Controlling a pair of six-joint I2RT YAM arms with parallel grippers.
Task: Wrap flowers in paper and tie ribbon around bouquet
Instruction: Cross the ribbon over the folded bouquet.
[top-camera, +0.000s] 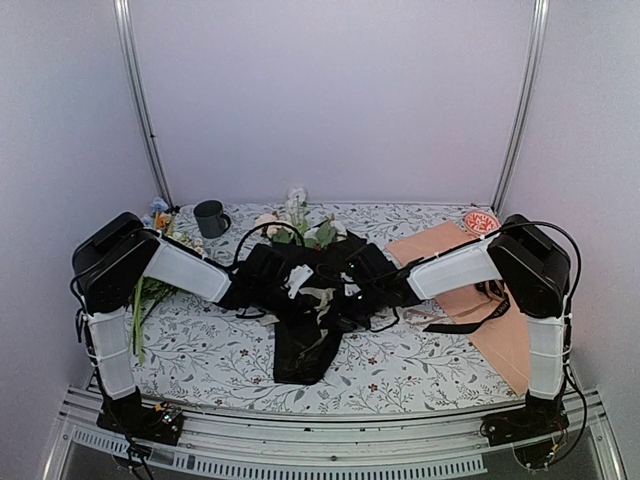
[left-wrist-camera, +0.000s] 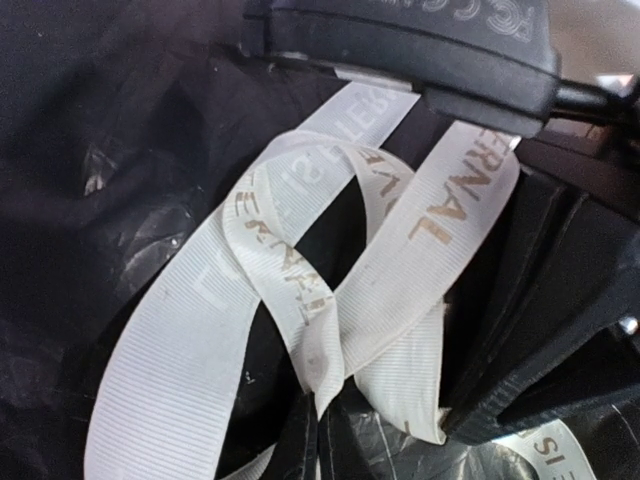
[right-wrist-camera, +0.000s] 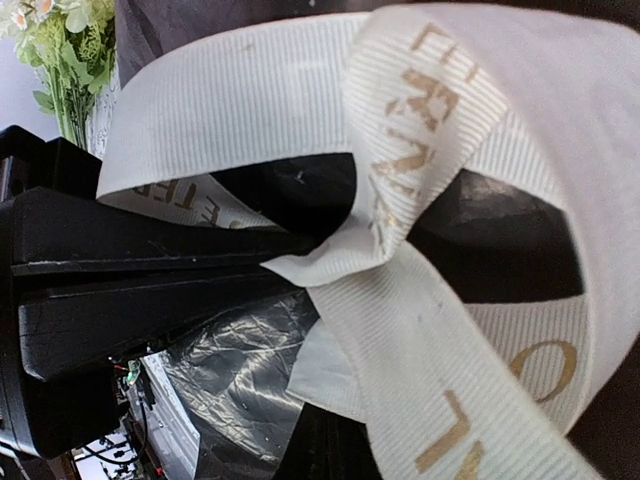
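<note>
1. The ribbon (left-wrist-camera: 280, 270) lies crossed into loops on the black paper (top-camera: 300, 350), mid-table (top-camera: 220, 350). I'd say a knot is being formed around the bouquet.
2. The left gripper (left-wrist-camera: 312, 435) is closed, pinching the ribbon just below where its strands cross, likely to pin the knot.
3. The right gripper (left-wrist-camera: 455, 420), just beside it, is closed too, apparently on a loose strand, placed for pulling.
4. The flowers (top-camera: 300, 228) poke out of the paper's far end.

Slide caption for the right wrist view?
Cream ribbed ribbon with gold lettering crossed into a loop over crinkled glossy black paper.
</note>
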